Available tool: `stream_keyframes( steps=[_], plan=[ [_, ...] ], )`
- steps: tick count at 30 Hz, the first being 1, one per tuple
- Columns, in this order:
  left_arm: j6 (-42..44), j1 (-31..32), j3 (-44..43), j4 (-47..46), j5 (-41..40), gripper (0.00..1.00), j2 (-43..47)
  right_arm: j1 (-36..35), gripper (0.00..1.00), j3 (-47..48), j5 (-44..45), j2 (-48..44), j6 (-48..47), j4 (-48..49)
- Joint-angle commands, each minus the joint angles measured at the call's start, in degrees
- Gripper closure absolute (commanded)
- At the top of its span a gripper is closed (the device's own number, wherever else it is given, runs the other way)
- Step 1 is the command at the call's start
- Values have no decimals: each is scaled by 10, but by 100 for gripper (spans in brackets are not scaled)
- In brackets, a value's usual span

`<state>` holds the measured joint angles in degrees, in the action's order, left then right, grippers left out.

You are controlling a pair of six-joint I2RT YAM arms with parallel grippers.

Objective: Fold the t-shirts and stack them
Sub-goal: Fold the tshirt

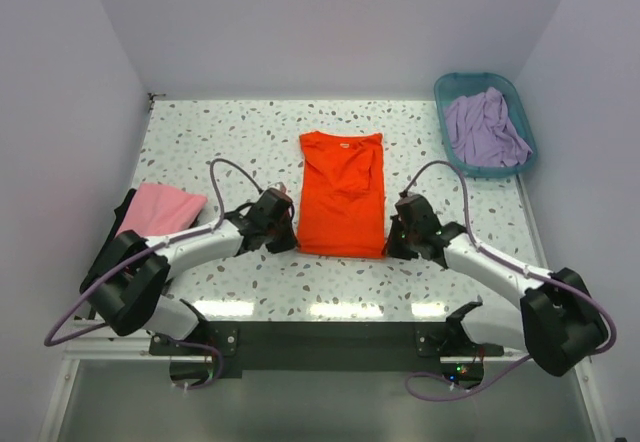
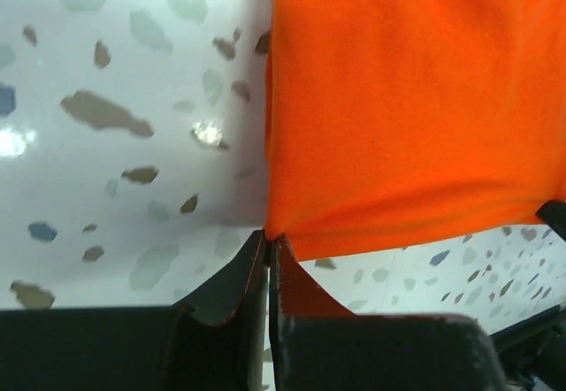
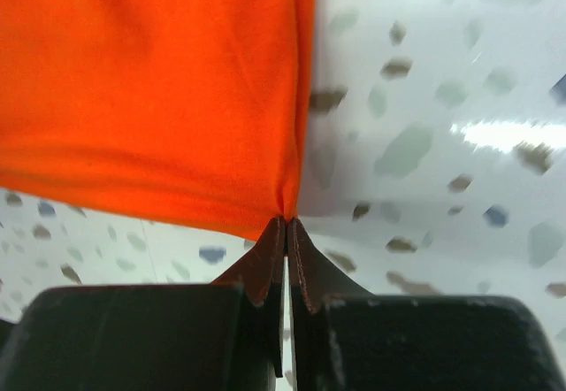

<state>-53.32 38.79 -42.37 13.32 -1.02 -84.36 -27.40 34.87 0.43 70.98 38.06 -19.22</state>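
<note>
The orange t-shirt (image 1: 342, 192) lies flat in the middle of the table, sleeves folded in, neck label at the far end. My left gripper (image 1: 292, 234) is shut on its near left corner; in the left wrist view the orange t-shirt (image 2: 407, 108) is pinched at the tips of my left gripper (image 2: 268, 236). My right gripper (image 1: 390, 240) is shut on the near right corner; the right wrist view shows the orange t-shirt (image 3: 150, 90) pinched in my right gripper (image 3: 286, 219). A folded pink t-shirt (image 1: 160, 208) lies on a black one (image 1: 124, 212) at the left. The lavender t-shirt (image 1: 485, 127) is crumpled in the basket.
The teal plastic basket (image 1: 449, 90) stands at the far right corner of the speckled table (image 1: 220, 142). White walls close in the table on the left, back and right. Purple cables loop above both arms.
</note>
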Motion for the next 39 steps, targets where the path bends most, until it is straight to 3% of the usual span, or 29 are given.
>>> stream_keyframes(
  steps=[1,5,12,19,20,24,29,39],
  plan=[
    [1,13,45,59,-21,100,43,-74,100,-44,8,-47,38,-54],
    [-25,43,98,67,-17,100,75,-147,100,-88,18,-91,110,-72],
    [-34,81,121,78,-15,100,97,-161,100,-96,36,-133,108,-119],
    [-5,81,105,85,-26,81,120,-160,79,-74,50,-137,92,-137],
    [-2,81,99,86,-27,72,123,-160,68,-72,53,-138,91,-140],
    [3,81,98,96,-27,56,124,-159,54,-70,54,-142,95,-139],
    [-9,81,125,100,-25,51,155,-160,57,-87,41,-167,121,-128],
    [-17,78,153,34,-2,55,186,-161,57,-82,18,-171,159,-100]
  ],
)
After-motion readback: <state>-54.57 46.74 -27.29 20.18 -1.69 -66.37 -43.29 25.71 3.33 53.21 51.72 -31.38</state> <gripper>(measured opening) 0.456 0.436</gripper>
